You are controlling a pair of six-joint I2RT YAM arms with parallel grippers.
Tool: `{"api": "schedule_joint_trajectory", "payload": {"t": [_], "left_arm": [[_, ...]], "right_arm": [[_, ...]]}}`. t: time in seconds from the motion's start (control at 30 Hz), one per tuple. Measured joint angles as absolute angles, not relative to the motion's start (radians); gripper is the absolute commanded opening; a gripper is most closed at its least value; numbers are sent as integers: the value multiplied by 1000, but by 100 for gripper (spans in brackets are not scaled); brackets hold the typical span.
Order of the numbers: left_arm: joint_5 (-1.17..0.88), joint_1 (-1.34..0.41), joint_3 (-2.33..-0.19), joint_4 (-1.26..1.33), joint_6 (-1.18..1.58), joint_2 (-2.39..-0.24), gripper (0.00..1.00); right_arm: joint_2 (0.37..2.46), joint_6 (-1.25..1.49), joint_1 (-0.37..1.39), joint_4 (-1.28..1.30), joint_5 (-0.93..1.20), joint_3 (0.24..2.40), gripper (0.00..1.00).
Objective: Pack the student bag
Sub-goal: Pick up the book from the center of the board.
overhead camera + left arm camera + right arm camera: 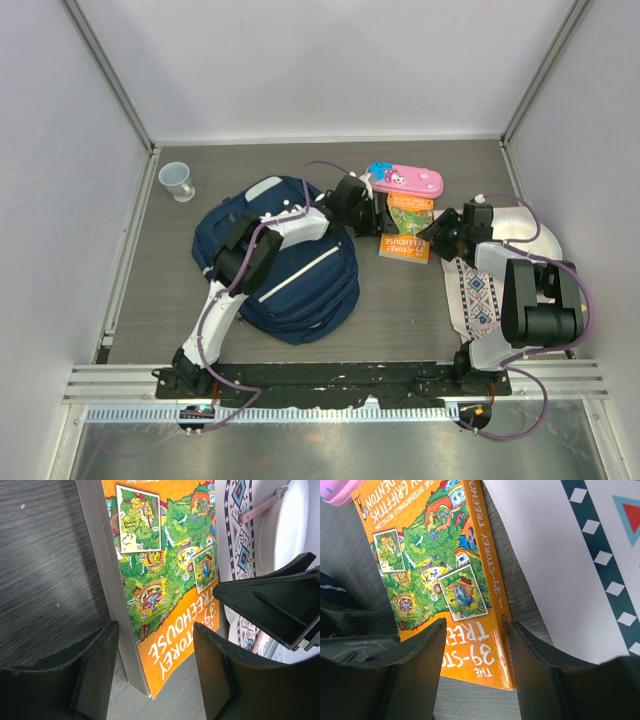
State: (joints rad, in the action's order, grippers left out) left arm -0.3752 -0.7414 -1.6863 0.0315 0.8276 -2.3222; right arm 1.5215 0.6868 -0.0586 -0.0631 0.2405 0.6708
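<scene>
The student bag (300, 275), a navy backpack with white trim, lies left of centre under my left arm. An orange and green "39-Storey Treehouse" book (407, 231) lies flat on the table to its right. My left gripper (374, 214) is open at the book's left side; in the left wrist view its jaws (156, 672) straddle the book's page-edge corner (142, 675) without touching it. My right gripper (441, 236) is open at the book's right side; its jaws (477, 667) straddle the spine corner (501, 655). The book fills both wrist views (430, 575).
A pink pencil case (405, 180) lies just behind the book and shows in the right wrist view (335, 490). A white cloth with a patterned band (478, 290) lies under the right arm. A white cup (178, 181) stands at the back left.
</scene>
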Motion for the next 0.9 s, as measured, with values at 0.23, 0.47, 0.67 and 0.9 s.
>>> {"api": "schedule_joint_trajectory", "payload": {"t": [0.23,0.47,0.67,0.9], "left_arm": [[-350,-743,-1694,11,805,-2321,49],[-340,-740,-1698,1,804,-2318,47],[-345,-740,-1698,4,808,-2307,45],[-353,-739,-1698,26,822,-2301,44]], "right_arm": [[1528,691,-63,-109,260,649,56],[1534,691,-65,-132,264,638,56],[1539,691,-65,-141,264,634,56],[1539,691,-65,-149,264,628,56]]}}
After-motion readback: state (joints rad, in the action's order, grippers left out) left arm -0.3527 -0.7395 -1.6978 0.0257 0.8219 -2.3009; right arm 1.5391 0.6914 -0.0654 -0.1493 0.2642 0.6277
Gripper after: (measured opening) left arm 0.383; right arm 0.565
